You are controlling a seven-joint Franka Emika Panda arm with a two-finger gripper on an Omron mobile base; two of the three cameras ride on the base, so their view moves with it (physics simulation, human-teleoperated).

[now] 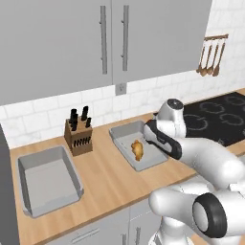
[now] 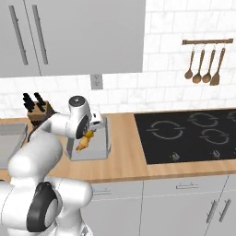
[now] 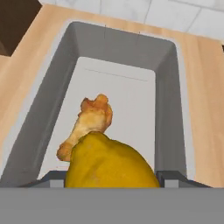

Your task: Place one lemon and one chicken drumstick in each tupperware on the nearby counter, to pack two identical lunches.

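Currently, the gripper (image 3: 112,177) is holding a lemon (image 3: 111,162) between its fingers, hovering over the right tupperware (image 3: 170,109) on the counter (image 1: 110,179). A chicken drumstick (image 3: 87,122) is lying inside that tray, while the left tupperware (image 1: 48,179) is sitting further left, past the knife block (image 1: 78,131).

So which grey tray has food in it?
The tupperware right of the knife block holds a drumstick; the other tupperware, left, holds nothing.

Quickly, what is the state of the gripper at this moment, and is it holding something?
Gripper: closed on a lemon, held over the tray with the drumstick.
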